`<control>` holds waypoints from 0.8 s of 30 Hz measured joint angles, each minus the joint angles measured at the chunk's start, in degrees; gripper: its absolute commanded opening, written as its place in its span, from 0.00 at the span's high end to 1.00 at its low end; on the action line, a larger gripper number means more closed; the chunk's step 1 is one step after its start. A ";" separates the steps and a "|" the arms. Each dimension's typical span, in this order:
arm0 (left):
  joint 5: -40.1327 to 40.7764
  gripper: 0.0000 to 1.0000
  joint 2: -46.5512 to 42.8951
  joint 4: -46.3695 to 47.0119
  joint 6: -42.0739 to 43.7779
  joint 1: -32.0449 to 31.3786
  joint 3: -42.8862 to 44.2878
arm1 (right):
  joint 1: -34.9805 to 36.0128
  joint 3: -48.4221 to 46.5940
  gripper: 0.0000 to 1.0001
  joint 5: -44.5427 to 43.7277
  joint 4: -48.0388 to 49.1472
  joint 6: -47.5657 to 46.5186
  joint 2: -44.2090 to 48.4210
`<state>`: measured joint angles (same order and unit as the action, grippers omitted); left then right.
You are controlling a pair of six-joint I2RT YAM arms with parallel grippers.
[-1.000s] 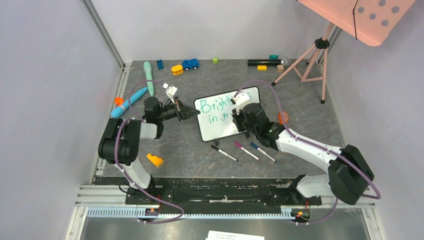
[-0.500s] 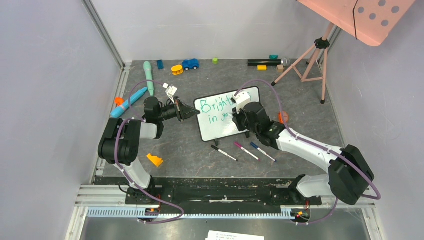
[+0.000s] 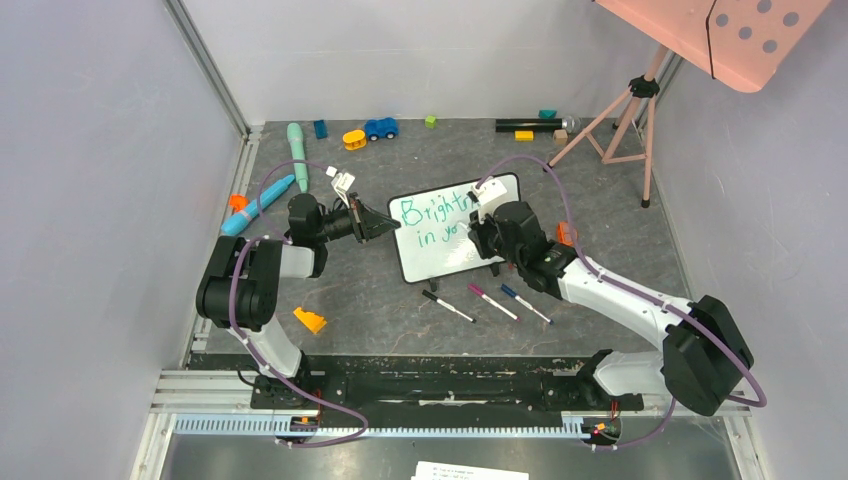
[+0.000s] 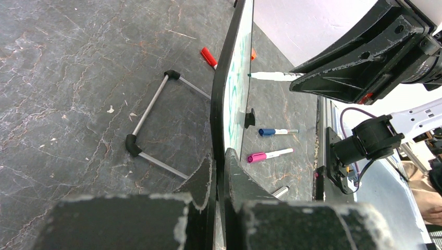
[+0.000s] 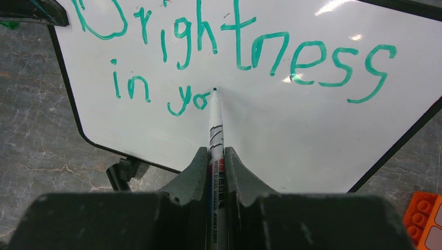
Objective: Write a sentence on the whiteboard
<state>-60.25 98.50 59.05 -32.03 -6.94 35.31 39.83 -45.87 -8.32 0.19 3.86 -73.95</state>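
The whiteboard [image 3: 445,258] stands tilted on its wire stand at mid-table. My left gripper [image 3: 385,227] is shut on its left edge, the black frame [image 4: 229,94] clamped between the fingers [image 4: 203,177]. My right gripper [image 5: 215,152] is shut on a white marker [image 5: 215,122]. The marker's teal tip touches the board just right of "yo". The sentence [image 5: 250,47] reads "Brightness" on the top line and "in yo" below it, in teal. In the top view the right gripper [image 3: 483,235] covers the right part of the writing.
Three capped markers [image 3: 447,306], [image 3: 493,302], [image 3: 525,304] lie in front of the board. An orange block [image 3: 309,320] lies near the left arm and an orange piece [image 3: 567,235] beside the right arm. Toys line the back edge; a pink tripod [image 3: 625,115] stands at back right.
My right gripper has shifted slightly to the right with the marker, uncovering more of the top line. The left gripper and the board have stayed still.
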 measured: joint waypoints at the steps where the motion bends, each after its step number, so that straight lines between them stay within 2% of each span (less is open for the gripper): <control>1: 0.00 0.98 0.00 0.00 0.02 0.00 0.00 | 0.00 0.02 1.00 0.15 -0.02 0.00 0.00; 24: 0.09 0.98 0.00 -0.17 0.02 0.00 0.00 | -0.59 0.70 1.00 -0.50 0.22 0.02 -0.76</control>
<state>-60.16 98.50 58.87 -32.01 -6.94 35.31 39.24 -45.17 -8.82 0.40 3.88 -74.72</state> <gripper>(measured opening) 0.052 0.131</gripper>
